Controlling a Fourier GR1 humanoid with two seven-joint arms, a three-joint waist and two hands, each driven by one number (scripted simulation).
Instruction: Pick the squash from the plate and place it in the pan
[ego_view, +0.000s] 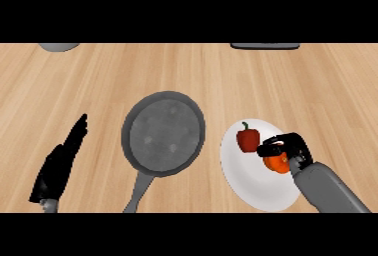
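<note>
Lower right of frame: right hand (286, 147) curled around orange squash (277, 163) on white plate (251, 185), beside red pepper (248, 137). Centre: grey pan (163, 134). Lower left: left hand (63, 160), fingers straight, resting.

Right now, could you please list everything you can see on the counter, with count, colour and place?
pan: one, dark grey, middle of the counter, handle toward the near edge, nothing in it
plate: one, white, right of the pan
pepper: one, red, on the plate's far part
squash: one, orange, on the plate, mostly hidden by the right hand
grey object: one, far left edge, cut off
dark object: one, far edge toward the right, cut off
counter: one, light wood
left hand: one, black, left of the pan, open, resting
right hand: one, black, curled round the squash
</note>
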